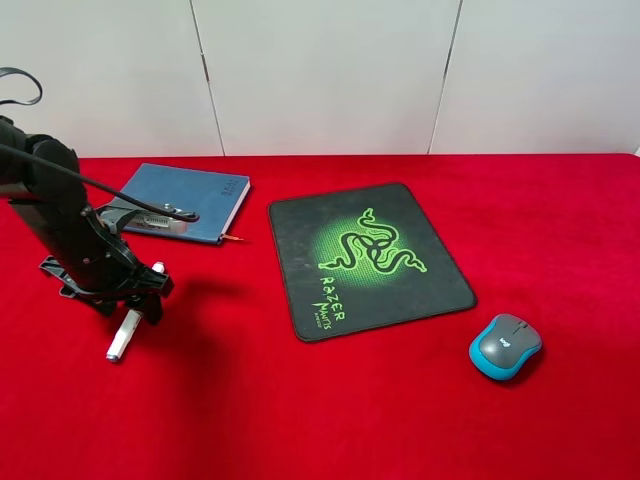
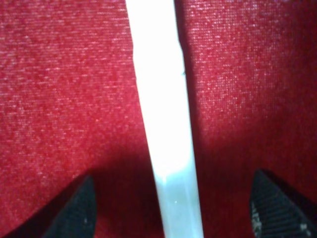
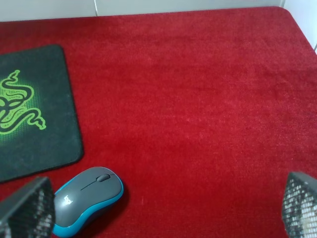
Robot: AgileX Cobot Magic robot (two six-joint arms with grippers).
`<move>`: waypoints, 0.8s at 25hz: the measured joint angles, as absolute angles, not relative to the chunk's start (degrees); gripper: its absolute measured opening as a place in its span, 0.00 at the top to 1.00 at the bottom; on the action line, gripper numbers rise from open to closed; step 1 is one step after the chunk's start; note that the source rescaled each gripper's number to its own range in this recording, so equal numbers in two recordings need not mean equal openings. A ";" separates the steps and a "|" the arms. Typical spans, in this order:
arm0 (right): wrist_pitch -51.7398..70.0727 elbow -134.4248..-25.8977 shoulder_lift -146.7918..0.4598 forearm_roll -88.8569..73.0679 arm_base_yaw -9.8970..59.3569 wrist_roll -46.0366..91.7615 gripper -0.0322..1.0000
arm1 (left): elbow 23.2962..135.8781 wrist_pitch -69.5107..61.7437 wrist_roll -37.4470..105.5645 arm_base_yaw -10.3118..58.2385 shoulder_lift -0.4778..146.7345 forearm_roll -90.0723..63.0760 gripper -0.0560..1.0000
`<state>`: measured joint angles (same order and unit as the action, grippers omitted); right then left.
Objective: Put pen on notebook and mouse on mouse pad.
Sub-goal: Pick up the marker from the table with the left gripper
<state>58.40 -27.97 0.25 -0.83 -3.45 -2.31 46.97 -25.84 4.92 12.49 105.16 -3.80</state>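
The white pen [image 1: 124,336] lies on the red cloth at the left. My left gripper [image 1: 136,300] is down over its middle. In the left wrist view the pen [image 2: 166,114] runs between the two dark fingertips [image 2: 79,210], with red cloth showing on both sides, so the left gripper [image 2: 173,206] is open and astride it. The slate-blue notebook [image 1: 190,200] lies behind, bare of the pen. The grey and teal mouse [image 1: 505,346] sits on the cloth, right of the black mouse pad [image 1: 370,258]. My right gripper [image 3: 163,213] hangs open above the mouse [image 3: 89,198], off to its side.
A red cloth [image 1: 400,420] covers the whole table, and a white wall stands behind it. The left arm's black cable [image 1: 150,208] crosses over the notebook's near corner. The mouse pad [image 3: 34,114] lies beside the mouse in the right wrist view.
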 joint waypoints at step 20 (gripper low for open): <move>58.40 -27.97 0.25 -0.83 -3.45 -2.31 0.00 | 46.97 -25.94 4.97 12.49 105.16 -3.86 0.95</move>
<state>58.40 -27.97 0.25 -0.83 -3.45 -2.31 46.97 -25.94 4.97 12.49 105.16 -3.86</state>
